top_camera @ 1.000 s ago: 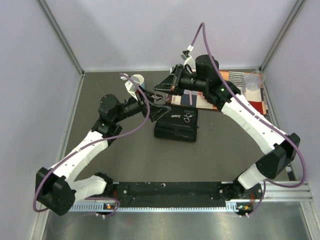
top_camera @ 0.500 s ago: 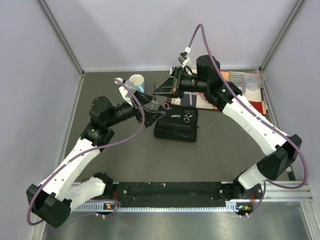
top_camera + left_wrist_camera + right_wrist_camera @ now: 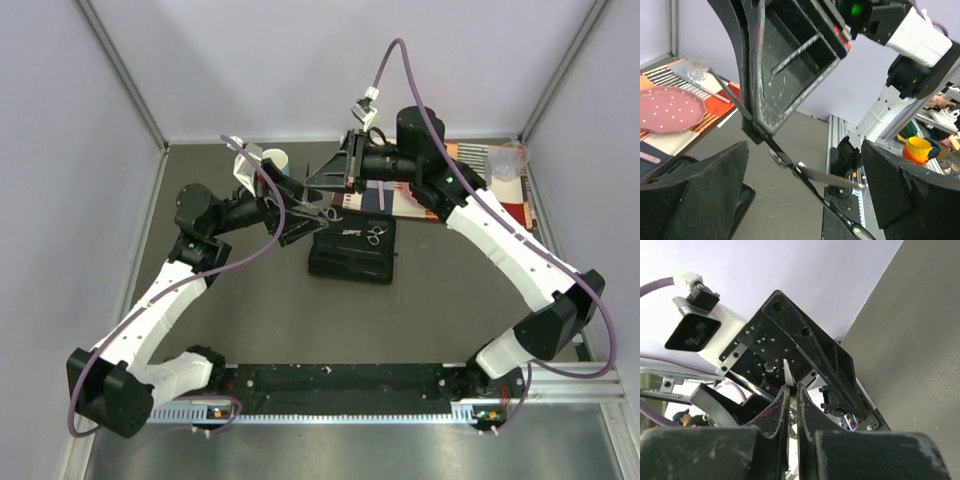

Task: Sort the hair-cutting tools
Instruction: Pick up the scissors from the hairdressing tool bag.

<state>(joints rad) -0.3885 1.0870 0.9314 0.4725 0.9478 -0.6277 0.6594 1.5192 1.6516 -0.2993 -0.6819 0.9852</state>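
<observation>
Scissors (image 3: 827, 177): one pair aloft above the black case (image 3: 350, 262), at its far-left corner; second pair (image 3: 375, 235) lies on that case.
Right gripper (image 3: 792, 390): I pinch the blade, offering the handles toward the front right.
Left gripper (image 3: 802, 192): mine, spread wide either side, not touching; I judge a handover.

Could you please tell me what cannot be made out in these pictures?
- Right wrist view: the scissors show only a blade tip; the right gripper hides the rest.
- Top view: those scissors are too small to trace.
- Top view: the right arm mostly hides the plate.
</observation>
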